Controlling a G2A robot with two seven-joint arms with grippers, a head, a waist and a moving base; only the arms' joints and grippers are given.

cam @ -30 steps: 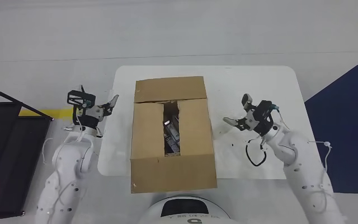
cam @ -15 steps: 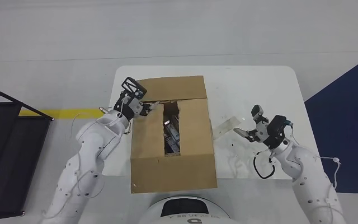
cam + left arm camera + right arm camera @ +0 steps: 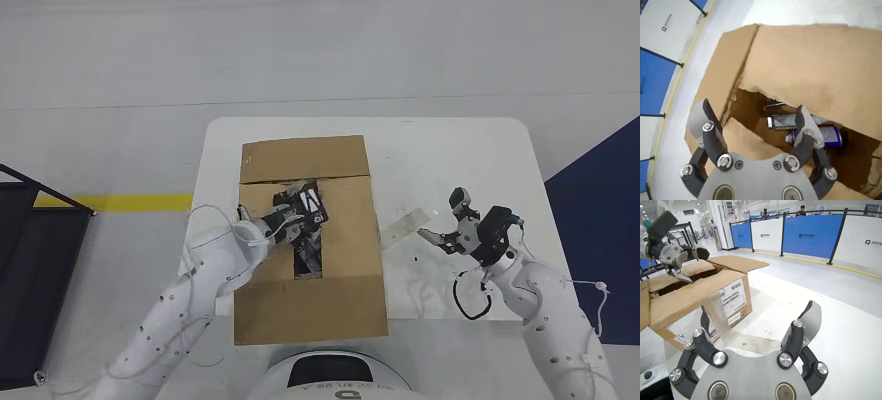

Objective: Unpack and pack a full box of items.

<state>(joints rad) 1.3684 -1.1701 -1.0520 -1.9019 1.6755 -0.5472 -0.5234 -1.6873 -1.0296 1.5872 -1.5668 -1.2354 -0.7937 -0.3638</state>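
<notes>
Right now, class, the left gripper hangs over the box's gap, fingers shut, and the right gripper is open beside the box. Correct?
No. The left wrist view shows the left gripper with fingers open, not shut. Otherwise right: it hangs over the gap in the box, and the right gripper is open beside it.

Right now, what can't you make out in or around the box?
Box contents, top view: flaps and the left gripper cover all but a narrow slot.
Blue can, left wrist view: partly behind the gripper and the torn flap; what lies beneath is dark.
Box interior, right wrist view: hidden by the flaps.
Item count: cannot tell.
</notes>
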